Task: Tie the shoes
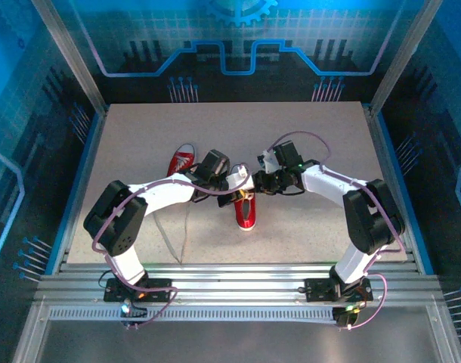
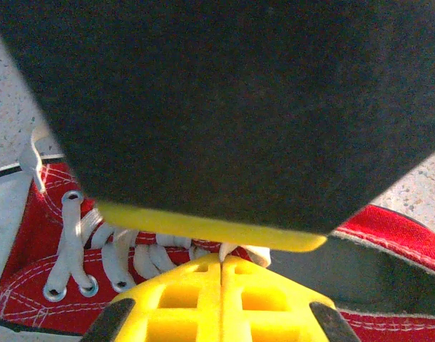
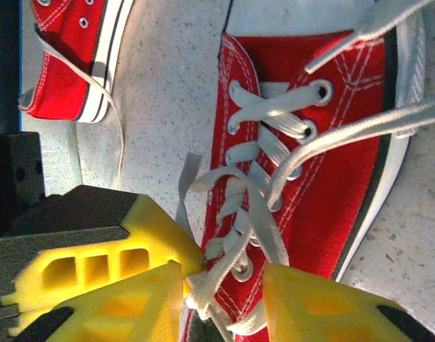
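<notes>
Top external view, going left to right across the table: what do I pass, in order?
In order: left arm's elbow → red shoe lying farther back → red shoe nearer the bases → right arm's elbow.

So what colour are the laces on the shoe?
White. The laces show best in the right wrist view, crossing the red shoe.

Red shoes [image 3: 331, 178], white laces [image 3: 271, 107], yellow pincer fingers [image 3: 310, 306], seemingly speckled beige table [image 3: 167, 92].
</notes>
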Motion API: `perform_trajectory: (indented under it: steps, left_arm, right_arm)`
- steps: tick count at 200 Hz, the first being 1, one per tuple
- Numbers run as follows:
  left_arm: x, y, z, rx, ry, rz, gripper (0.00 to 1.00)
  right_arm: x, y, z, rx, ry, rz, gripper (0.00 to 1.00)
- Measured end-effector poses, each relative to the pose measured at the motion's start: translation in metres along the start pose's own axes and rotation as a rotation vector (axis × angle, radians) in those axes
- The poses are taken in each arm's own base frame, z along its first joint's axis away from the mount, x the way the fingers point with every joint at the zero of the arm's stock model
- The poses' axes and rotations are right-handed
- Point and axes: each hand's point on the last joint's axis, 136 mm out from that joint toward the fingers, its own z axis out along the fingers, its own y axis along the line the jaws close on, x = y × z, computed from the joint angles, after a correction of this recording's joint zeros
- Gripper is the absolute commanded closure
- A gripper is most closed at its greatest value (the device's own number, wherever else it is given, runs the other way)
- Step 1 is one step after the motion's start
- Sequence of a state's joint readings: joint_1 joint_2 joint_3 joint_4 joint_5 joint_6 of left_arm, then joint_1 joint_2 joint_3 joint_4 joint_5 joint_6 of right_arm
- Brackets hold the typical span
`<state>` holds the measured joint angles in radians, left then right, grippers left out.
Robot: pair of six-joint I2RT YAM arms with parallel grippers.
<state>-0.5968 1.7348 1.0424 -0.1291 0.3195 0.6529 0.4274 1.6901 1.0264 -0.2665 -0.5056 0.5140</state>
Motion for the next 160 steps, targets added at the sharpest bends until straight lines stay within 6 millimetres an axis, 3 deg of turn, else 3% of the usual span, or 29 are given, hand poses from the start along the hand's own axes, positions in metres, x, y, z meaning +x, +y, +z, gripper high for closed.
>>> perform_trajectory:
  steps: [42,67,128,160]
  left_arm:
    - [0.000,0.000,0.000,0.000,0.000,-0.001,1.00]
    - [0.000,0.000,0.000,0.000,0.000,-0.002,1.00]
    - [0.003,-0.001,0.002,0.009,0.008,-0.027,1.00]
    - [0.007,-0.005,0.004,0.027,0.020,-0.041,1.00]
  right_arm:
    - [0.012,-0.008,0.003,0.003,0.015,0.047,0.67]
    - [0.008,-0.004,0.004,-0.016,-0.001,0.054,0.69]
    - [0.008,0.000,0.003,-0.047,-0.014,0.073,0.64]
    - [0.013,0.002,-0.002,-0.056,-0.029,0.095,0.56]
